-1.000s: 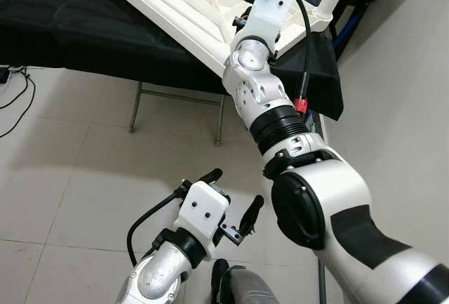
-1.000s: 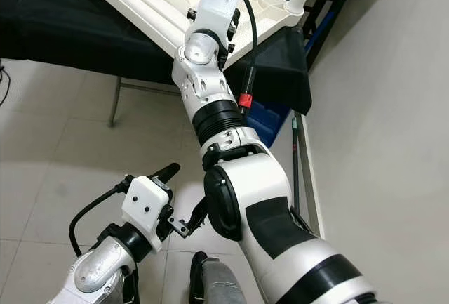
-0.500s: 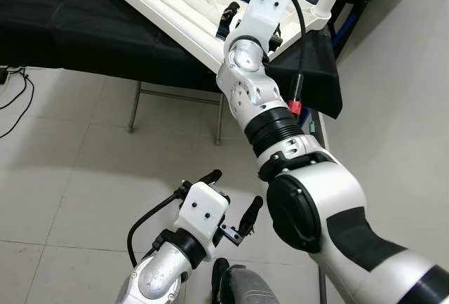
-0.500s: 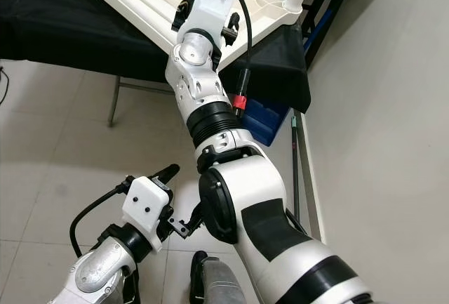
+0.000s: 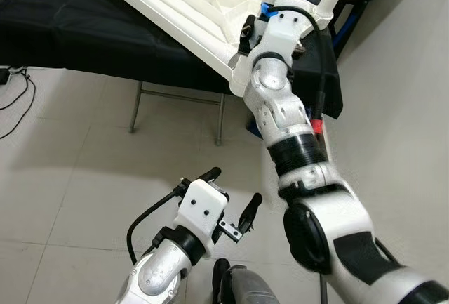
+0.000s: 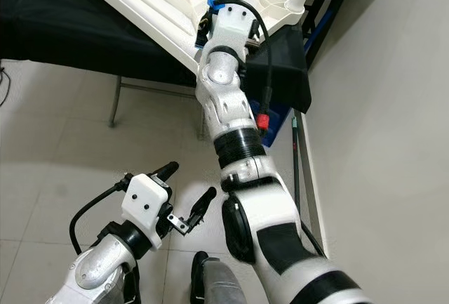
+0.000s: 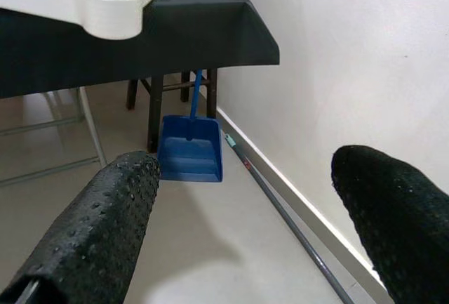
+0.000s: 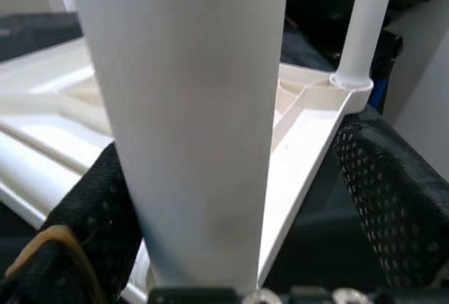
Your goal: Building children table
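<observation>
At 12 o'clock, upturned white tabletop [image 5: 189, 2] on black-draped table [image 5: 84, 30]. Right gripper [image 8: 231, 199] fingers [image 8: 393, 199] spread, straddling white leg [image 8: 189, 121]. At 6 o'clock, left gripper [image 5: 228, 202] fingers apart, empty, over floor.

The right arm [image 5: 291, 118] is built of rounded silver segments, with a ribbed black collar midway and a glossy white shell with a black panel below that. A black cable with a red connector [image 5: 317, 125] runs along it to a white box-like wrist housing [image 5: 280, 31] carrying a blue clip and dark screws. The left arm [image 5: 158, 276] has a silver forearm, a black ring, a looping black cable and a white rectangular housing with two dark screw holes. The left gripper [image 5: 230, 199] has two long black fingers [image 7: 98, 234] of pebbled, dotted rubber
</observation>
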{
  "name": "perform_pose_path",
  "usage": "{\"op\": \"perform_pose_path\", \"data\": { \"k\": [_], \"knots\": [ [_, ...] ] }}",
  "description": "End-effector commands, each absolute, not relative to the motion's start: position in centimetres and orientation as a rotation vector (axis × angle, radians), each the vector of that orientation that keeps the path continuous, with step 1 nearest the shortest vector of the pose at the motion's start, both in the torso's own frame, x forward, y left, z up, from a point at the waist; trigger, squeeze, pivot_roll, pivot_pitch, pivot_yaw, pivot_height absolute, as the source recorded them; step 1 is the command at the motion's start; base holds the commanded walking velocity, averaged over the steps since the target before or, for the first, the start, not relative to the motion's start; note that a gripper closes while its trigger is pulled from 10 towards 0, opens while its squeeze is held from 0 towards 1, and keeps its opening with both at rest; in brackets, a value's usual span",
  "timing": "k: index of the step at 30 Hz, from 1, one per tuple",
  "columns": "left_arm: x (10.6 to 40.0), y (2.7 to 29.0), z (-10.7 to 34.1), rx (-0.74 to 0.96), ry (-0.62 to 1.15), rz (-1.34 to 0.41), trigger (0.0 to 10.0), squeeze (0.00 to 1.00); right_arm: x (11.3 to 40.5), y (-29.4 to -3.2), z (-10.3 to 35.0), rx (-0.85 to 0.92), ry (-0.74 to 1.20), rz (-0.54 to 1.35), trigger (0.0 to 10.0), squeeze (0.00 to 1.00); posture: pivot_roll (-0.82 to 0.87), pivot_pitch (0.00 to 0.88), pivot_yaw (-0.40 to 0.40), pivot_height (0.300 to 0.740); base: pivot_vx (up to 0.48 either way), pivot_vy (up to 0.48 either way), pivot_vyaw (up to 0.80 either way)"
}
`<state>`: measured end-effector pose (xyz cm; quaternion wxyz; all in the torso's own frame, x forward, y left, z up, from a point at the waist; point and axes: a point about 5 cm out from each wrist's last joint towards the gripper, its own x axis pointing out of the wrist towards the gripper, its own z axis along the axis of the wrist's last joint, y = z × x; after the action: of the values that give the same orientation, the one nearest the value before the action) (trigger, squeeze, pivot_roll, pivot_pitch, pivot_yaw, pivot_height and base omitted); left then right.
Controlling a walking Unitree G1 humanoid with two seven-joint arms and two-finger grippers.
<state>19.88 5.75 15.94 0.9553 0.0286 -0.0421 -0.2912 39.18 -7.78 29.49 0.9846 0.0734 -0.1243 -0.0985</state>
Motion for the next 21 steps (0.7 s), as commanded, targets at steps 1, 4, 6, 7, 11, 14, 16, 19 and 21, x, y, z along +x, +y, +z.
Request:
{"op": "perform_pose_path", "data": {
  "k": [1,4,6,7,11,14,16,19,21],
  "knots": [
    [19.7,5.6,15.5,0.039,-0.061,-0.601,10.0,0.0,38.7,-8.5,28.0,0.126,-0.215,-0.202,10.0,0.0,0.12,0.246,-0.161,0.74,0.0,0.0,0.0],
    [19.7,5.7,15.4,0.04,-0.059,-0.598,10.0,0.0,37.3,-8.1,27.1,0.179,-0.217,-0.092,10.0,0.0,0.11,0.243,-0.159,0.74,0.0,0.0,0.0],
    [19.7,5.6,15.3,0.039,-0.057,-0.599,10.0,0.0,37.0,-7.9,26.9,0.191,-0.218,-0.063,10.0,0.0,0.11,0.239,-0.157,0.74,0.0,0.0,0.0],
    [19.7,5.6,15.3,0.039,-0.056,-0.6,10.0,0.0,36.7,-7.8,26.8,0.195,-0.216,-0.045,10.0,0.0,0.11,0.239,-0.157,0.74,0.0,0.0,0.0],
    [19.8,5.6,15.3,0.039,-0.055,-0.601,10.0,0.0,36.5,-7.7,26.7,0.194,-0.214,-0.038,10.0,0.0,0.11,0.239,-0.157,0.74,0.0,0.0,0.0],
    [19.8,5.7,15.2,0.039,-0.052,-0.6,10.0,0.0,35.2,-8.5,25.4,0.191,-0.188,0.01,10.0,0.0,0.11,0.228,-0.158,0.74,0.0,0.0,0.0],
    [19.9,5.8,15.0,0.037,-0.046,-0.598,10.0,0.0,33.7,-10.3,22.8,0.161,-0.133,0.057,10.0,0.0,0.1,0.217,-0.149,0.74,0.0,0.0,0.0],
    [20.5,6.1,14.4,0.036,-0.028,-0.586,10.0,0.0,29.4,-13.7,16.6,0.051,-0.001,0.137,10.0,0.0,0.09,0.186,-0.135,0.74,0.0,0.0,0.0],
    [20.8,6.3,14.1,0.035,-0.02,-0.58,10.0,0.0,27.7,-14.5,15.0,0.022,0.029,0.17,10.0,0.0,0.09,0.182,-0.133,0.74,0.0,0.0,0.0]
  ]
}}
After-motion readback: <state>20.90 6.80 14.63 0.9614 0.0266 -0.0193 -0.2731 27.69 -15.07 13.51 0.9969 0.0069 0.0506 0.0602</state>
